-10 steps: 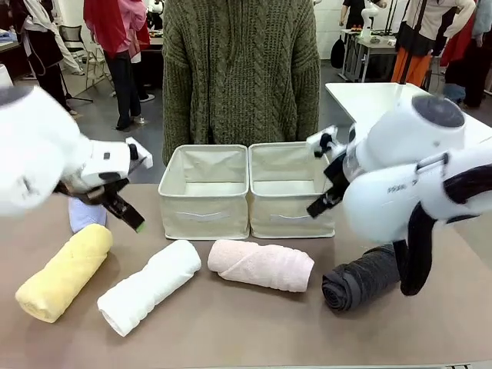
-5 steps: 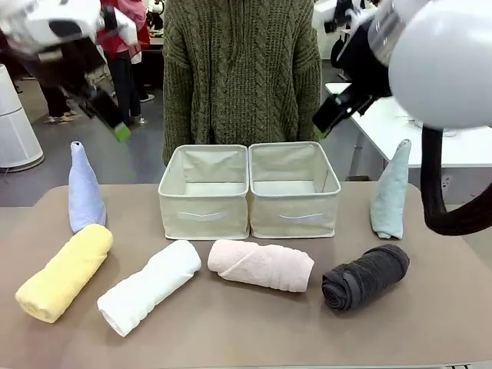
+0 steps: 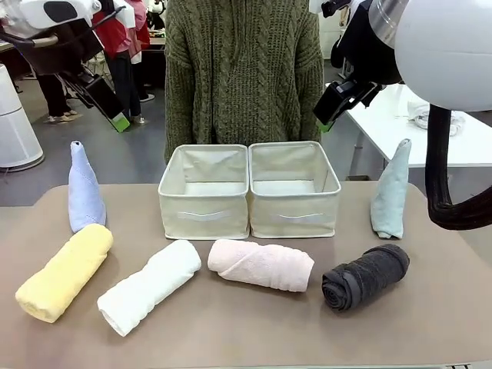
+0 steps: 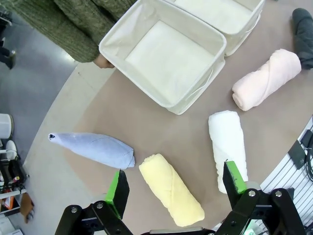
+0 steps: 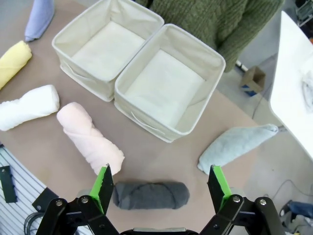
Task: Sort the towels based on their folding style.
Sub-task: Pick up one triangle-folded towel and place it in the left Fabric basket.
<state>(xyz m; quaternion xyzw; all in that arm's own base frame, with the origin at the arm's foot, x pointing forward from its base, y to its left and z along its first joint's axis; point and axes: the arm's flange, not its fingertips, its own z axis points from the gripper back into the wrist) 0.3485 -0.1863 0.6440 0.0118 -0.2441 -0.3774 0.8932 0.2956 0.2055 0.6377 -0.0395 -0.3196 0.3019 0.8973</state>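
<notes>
plainly, six towels (image 3: 261, 265) on table (image 3: 246, 334)

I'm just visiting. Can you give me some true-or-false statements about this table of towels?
1. Both the left bin and right bin are empty. True.
2. The pink towel stands as a cone. False: it lies as a roll.
3. The left gripper is clamped on a towel. False: its jaws are open, holding nothing.
4. The lavender-blue cone and pale grey-blue cone stand at opposite ends of the table. True.
</notes>
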